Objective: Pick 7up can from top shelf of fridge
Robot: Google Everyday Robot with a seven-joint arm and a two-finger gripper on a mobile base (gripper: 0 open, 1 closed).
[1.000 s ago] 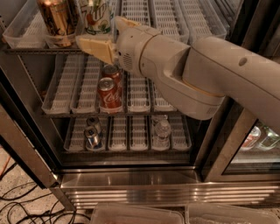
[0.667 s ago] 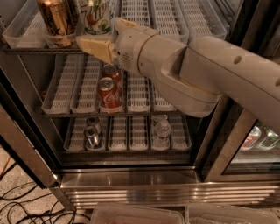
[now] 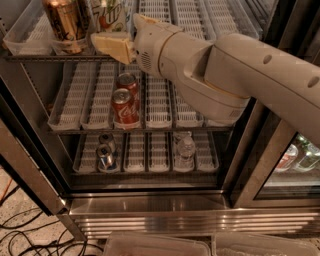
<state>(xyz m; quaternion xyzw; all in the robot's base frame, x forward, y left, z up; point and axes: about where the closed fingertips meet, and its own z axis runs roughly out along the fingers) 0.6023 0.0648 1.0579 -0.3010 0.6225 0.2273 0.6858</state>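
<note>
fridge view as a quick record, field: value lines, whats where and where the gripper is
gripper: at the front of the top shelf, right at the 7up can, covering its lower part
7up can: upright on the top shelf, not yet lifted
gold can: upright, just left of the 7up can
middle shelf: two cola cans in one lane, one behind the other
bottom shelf: two small cans on the left, clear bottle on the right
fridge: steel frame
</note>
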